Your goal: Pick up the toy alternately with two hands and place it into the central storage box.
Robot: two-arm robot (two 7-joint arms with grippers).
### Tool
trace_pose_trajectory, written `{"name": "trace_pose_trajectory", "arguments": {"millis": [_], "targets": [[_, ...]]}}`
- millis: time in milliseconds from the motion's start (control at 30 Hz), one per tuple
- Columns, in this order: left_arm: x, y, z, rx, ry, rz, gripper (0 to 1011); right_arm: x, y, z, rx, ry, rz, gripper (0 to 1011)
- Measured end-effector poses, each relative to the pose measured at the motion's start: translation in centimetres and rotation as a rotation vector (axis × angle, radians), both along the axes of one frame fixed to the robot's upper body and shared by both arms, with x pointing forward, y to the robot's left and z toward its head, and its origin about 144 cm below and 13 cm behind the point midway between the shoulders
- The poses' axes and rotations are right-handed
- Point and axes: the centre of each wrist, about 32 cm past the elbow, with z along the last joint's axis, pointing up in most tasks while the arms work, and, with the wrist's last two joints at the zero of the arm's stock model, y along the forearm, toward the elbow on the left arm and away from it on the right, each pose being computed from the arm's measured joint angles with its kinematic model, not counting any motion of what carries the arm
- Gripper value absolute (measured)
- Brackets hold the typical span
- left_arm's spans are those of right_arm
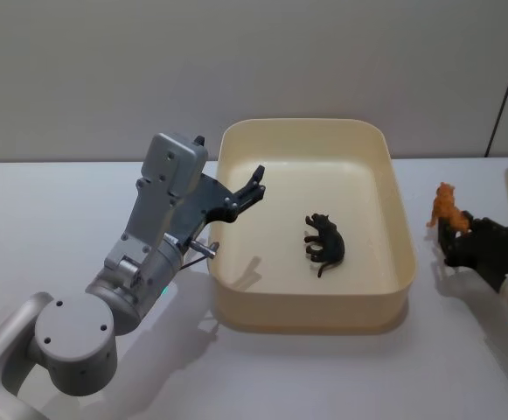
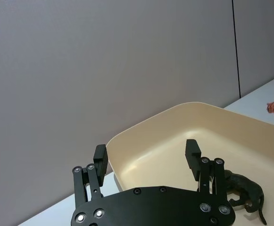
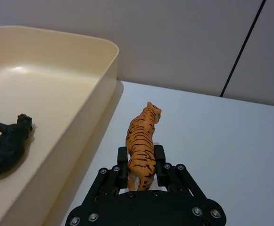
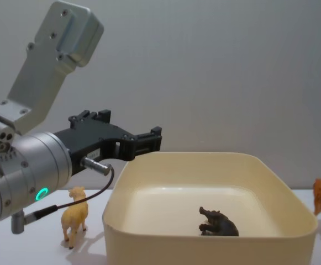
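The cream storage box [image 1: 306,124] stands mid-table, and a black panther toy [image 1: 325,243] lies on its side inside. My left gripper [image 1: 258,185] hangs open over the box's left rim with nothing between its fingers [image 2: 100,157]. To the right of the box, my right gripper [image 1: 453,232] is shut on the hindquarters of an orange striped tiger toy [image 1: 446,207]. In the right wrist view the tiger [image 3: 142,136] stands upright between the gripper [image 3: 141,155] fingers, just outside the box wall [image 3: 99,99].
A tan animal figure [image 4: 74,214] stands on the white table to the left of the box [image 4: 204,248], below my left arm. A grey wall runs behind the table. There is bare table in front of the box.
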Motion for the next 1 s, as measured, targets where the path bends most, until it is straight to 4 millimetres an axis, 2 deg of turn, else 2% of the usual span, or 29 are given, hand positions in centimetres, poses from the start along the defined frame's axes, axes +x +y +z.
{"name": "trace_pose_trajectory", "arguments": {"millis": [300,600,833,1000], "targets": [[0.0,0.0,0.0,0.000,0.000,0.000,1001,-1.4,-0.6,2.5,0.045,-0.072,-0.024,307],[0.0,0.0,0.0,0.000,0.000,0.000,1001,-1.8,-0.6,4.7,0.084,-0.117,0.010,309],[0.0,0.0,0.0,0.000,0.000,0.000,1001,-1.3,0.6,5.7,0.103,-0.113,0.082,307],[0.0,0.0,0.0,0.000,0.000,0.000,1001,-0.6,1.8,5.6,0.104,-0.098,0.122,309]]}}
